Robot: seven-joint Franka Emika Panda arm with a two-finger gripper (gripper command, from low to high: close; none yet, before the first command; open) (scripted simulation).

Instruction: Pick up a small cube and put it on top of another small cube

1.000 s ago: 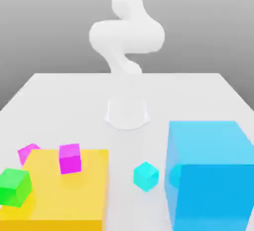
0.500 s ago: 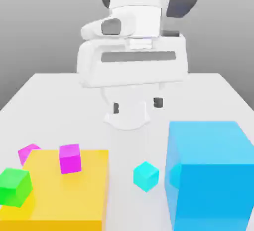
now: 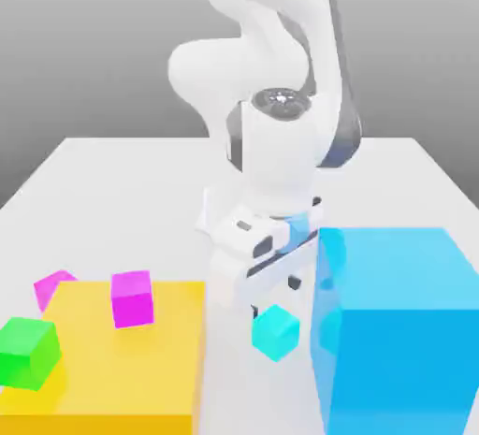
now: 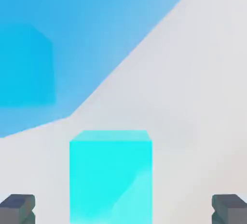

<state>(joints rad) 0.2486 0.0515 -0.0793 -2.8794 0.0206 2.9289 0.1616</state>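
The small cyan cube (image 3: 275, 332) rests on the white table, between the yellow slab and the big blue block. My gripper (image 3: 274, 298) hangs just above it, open, one fingertip on each side and nothing held. In the hand view the cube (image 4: 111, 175) sits centred between the two dark fingertips (image 4: 17, 208), with wide gaps on both sides. A faint cube-shaped patch (image 3: 329, 330) shows on the big block's near face; I cannot tell what it is.
The big light-blue block (image 3: 398, 330) stands close to the cube on the exterior view's right. A flat yellow slab (image 3: 140, 368) lies on the left, carrying a magenta cube (image 3: 132, 298) and a green cube (image 3: 28, 353). Another magenta cube (image 3: 51, 287) sits behind it.
The arm has swung forward and come down: the hand was high above the table's middle half a second ago and now hangs low over the cyan cube. The cubes have not moved.
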